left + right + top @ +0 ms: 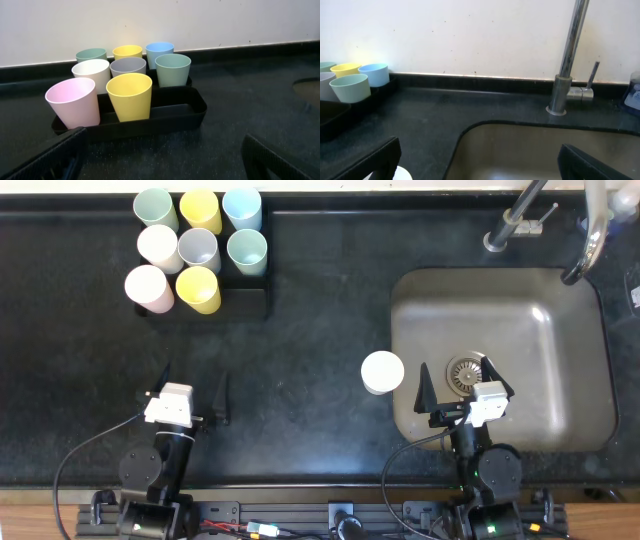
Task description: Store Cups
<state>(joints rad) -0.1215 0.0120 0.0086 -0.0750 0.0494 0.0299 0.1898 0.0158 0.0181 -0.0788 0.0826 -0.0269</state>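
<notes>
A black tray [250, 298] at the counter's back left holds several cups in pastel colours, among them a pink cup [148, 288] and a yellow cup [198, 289] in its front row. The front right slot is bare. A lone white cup [382, 372] stands on the counter beside the sink's left rim. My left gripper [193, 385] is open in front of the tray, and its wrist view shows the tray [175, 112] and the pink cup [72, 102]. My right gripper [460, 380] is open over the sink, just right of the white cup [400, 174].
A steel sink [500, 360] fills the right side, with a faucet [515, 220] behind it. The faucet [567, 60] rises against a white wall. Dark counter runs between tray and sink.
</notes>
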